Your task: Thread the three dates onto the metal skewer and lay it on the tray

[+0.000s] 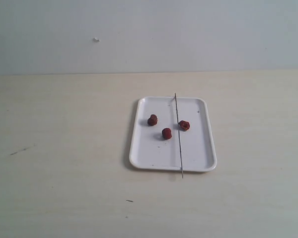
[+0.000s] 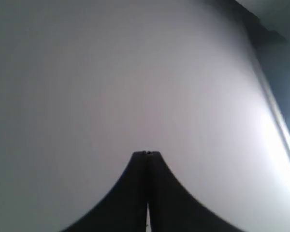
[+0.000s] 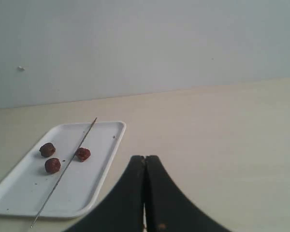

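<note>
Right gripper (image 3: 145, 158) closed; wrinkled dates (image 1: 166, 133), thin skewer (image 1: 180, 148) on white tray (image 1: 198, 144)

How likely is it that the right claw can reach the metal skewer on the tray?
Probably yes: the right claw, shut, hangs beside the tray with only bare table between, and the skewer lies uncovered, one date close beside it.

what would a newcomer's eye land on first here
The white tray in the middle of the pale table, with three dark red dates loose on it. A thin metal skewer lies lengthwise across the tray, two dates on one side and one close on the other.
</note>
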Robot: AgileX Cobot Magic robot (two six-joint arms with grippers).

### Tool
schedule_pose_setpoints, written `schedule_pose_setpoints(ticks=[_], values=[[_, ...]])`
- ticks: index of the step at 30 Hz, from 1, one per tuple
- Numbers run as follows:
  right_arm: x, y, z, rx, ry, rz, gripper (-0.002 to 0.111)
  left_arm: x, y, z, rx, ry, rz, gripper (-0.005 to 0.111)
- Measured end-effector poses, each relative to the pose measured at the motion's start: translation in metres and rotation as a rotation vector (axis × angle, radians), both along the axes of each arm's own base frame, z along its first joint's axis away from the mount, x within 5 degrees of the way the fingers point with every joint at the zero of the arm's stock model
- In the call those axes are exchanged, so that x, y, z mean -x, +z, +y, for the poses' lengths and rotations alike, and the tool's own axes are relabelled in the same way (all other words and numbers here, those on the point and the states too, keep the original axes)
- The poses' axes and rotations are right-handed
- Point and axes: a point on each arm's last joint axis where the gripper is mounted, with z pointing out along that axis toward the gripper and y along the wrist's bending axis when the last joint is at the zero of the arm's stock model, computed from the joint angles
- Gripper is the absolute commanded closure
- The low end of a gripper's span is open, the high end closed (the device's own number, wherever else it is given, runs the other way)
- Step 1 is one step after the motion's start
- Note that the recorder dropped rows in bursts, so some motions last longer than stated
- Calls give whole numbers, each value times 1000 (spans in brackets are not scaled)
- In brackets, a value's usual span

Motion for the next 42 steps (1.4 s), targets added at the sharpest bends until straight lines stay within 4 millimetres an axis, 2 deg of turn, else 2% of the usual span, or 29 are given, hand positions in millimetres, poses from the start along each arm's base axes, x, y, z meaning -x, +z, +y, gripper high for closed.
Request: schedule_pose_setpoints(ticks=[2,5,8,10,13,18,19,20,21,22,23,24,26,27,28,29,30,32,34,36,37,39,42], values=[[0,0,0,0,0,0,108,-10,12,12,108,100,67,107],[0,0,0,0,0,0,108,-34,30,27,252,226,238,107],[0,0,0,0,0,0,108,-71,46,22,207,288,435,107],[0,0,0,0,0,0,108,-104,51,8,61,283,581,107],[0,0,0,0,0,0,108,-155,47,-17,-152,217,818,107],[0,0,0,0,0,0,108,-230,20,-52,-438,142,1288,107],[0,0,0,0,0,0,108,-254,4,-69,-560,108,1485,107],[0,0,0,0,0,0,108,-264,-5,-78,-610,91,1566,107],[0,0,0,0,0,0,108,-280,-19,-100,-727,53,1709,107],[0,0,0,0,0,0,108,-285,-24,-111,-780,34,1750,107],[0,0,0,0,0,0,108,-295,-35,-139,-889,-5,1828,107],[0,0,0,0,0,0,108,-300,-37,-151,-927,-20,1841,107],[0,0,0,0,0,0,108,-308,-60,-210,-1145,-85,1894,107],[0,0,0,0,0,0,108,-310,-65,-225,-1183,-102,1887,107],[0,0,0,0,0,0,108,-310,-75,-254,-1243,-131,1862,107],[0,0,0,0,0,0,108,-309,-80,-269,-1271,-145,1850,107],[0,0,0,0,0,0,108,-308,-90,-293,-1322,-167,1834,107],[0,0,0,0,0,0,108,-302,-111,-321,-1399,-186,1844,107],[0,0,0,0,0,0,108,-304,-128,-337,-1402,-180,1888,103],[0,0,0,0,0,0,108,-309,-133,-344,-1370,-181,1906,86],[0,0,0,0,0,0,108,-310,-132,-345,-1362,-183,1906,71],[0,0,0,0,0,0,108,-311,-132,-346,-1336,-180,1920,57],[0,0,0,0,0,0,108,-312,-132,-347,-1283,-169,1953,54]])
